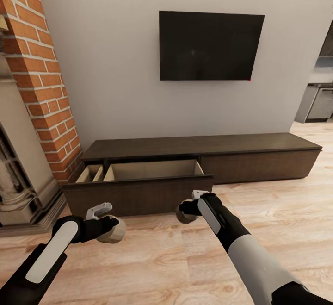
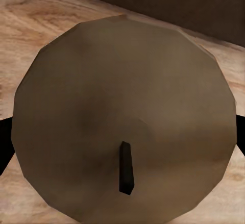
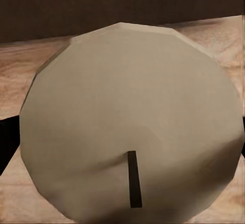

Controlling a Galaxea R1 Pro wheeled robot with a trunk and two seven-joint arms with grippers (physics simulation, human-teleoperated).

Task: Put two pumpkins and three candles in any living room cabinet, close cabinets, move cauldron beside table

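I am holding a candle in each gripper, wick ends facing the wrist cameras: the left gripper (image 1: 111, 229) is pinching the left candle (image 2: 125, 117) low over the floor, its jaws pressed on the candle's flanks. The right gripper (image 1: 187, 212) is pinching the right candle (image 3: 132, 122) the same way. The cabinet (image 1: 259, 150) is lying straight ahead, and its open drawer (image 1: 152, 170) is sitting beyond and slightly above both candles, nearer my right arm.

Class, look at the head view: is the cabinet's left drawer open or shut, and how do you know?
Open. The cabinet's left drawer is pulled out toward the robot, and its pale inside shows, with nothing visible in it.
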